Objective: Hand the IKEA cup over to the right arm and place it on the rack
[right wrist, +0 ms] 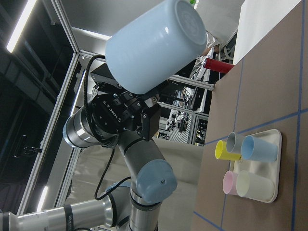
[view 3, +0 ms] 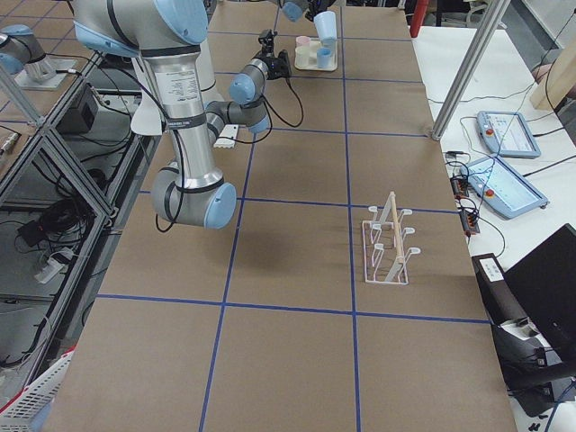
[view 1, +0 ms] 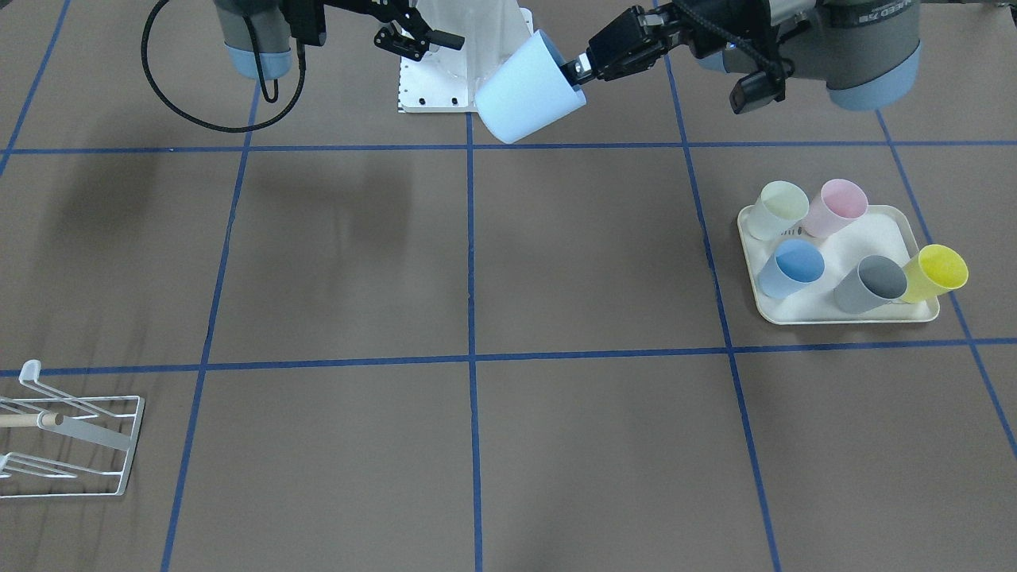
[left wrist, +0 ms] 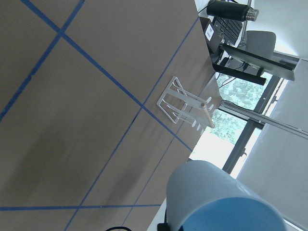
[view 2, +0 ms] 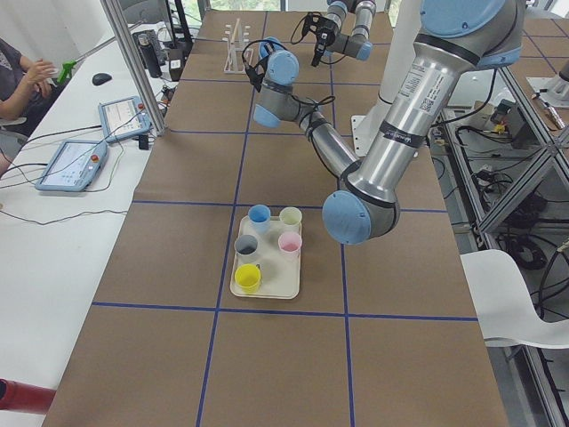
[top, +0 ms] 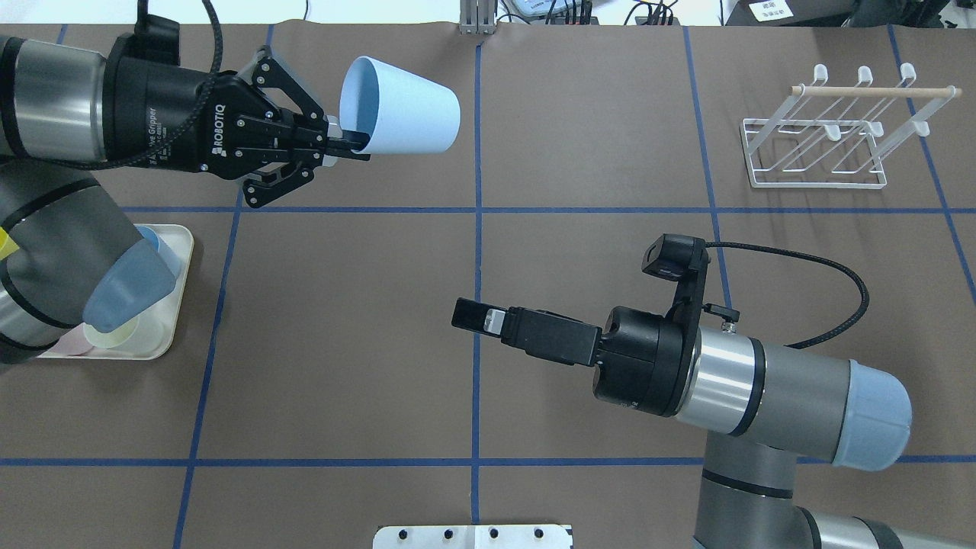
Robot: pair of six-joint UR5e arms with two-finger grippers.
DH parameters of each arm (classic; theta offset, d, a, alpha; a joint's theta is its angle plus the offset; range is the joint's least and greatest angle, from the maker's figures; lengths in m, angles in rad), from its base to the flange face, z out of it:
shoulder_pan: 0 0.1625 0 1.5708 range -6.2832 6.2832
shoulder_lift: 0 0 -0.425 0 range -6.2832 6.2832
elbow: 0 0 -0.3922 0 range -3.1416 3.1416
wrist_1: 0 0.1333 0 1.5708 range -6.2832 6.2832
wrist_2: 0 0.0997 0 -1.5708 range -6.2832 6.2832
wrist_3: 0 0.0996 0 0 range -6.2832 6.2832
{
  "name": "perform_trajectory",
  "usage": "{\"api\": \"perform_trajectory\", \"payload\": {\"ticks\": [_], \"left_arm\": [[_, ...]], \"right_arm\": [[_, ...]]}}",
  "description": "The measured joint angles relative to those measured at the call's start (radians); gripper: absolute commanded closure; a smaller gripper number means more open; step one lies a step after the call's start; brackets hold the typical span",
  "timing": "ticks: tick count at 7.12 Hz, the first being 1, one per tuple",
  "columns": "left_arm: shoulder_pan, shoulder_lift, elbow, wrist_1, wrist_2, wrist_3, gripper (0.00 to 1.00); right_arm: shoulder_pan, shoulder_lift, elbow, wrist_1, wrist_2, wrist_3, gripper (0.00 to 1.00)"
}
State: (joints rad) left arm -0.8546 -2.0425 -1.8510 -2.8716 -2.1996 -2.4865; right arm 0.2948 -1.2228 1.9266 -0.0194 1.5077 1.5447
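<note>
A light blue IKEA cup [top: 408,107] hangs in the air on its side, its base towards the robot's right. My left gripper [top: 352,145] is shut on its rim, one finger inside the mouth; this also shows in the front view [view 1: 574,71]. The cup [right wrist: 159,43] fills the top of the right wrist view. My right gripper [top: 467,314] is open and empty, well apart from the cup, nearer the robot's base. The white wire rack [top: 831,145] with a wooden dowel stands empty at the far right in the top view, at the lower left in the front view [view 1: 71,445].
A cream tray [view 1: 862,238] on the robot's left side holds several cups: pale yellow, pink, blue, grey and bright yellow. My left arm covers part of the tray [top: 171,252] in the overhead view. A white base plate [view 1: 429,95] sits at the robot's edge.
</note>
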Motion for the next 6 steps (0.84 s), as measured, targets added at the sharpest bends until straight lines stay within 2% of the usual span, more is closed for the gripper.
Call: {"api": "perform_trajectory", "payload": {"ticks": [2, 6], "left_arm": [[0.028, 0.000, 0.028, -0.149, 0.068, -0.122, 1.00], [0.064, 0.007, 0.073, -0.335, 0.088, -0.279, 1.00]], "right_arm": [[0.027, 0.005, 0.002, 0.008, 0.039, 0.102, 0.02], [0.142, 0.022, 0.002, 0.020, 0.134, 0.223, 0.02]]}}
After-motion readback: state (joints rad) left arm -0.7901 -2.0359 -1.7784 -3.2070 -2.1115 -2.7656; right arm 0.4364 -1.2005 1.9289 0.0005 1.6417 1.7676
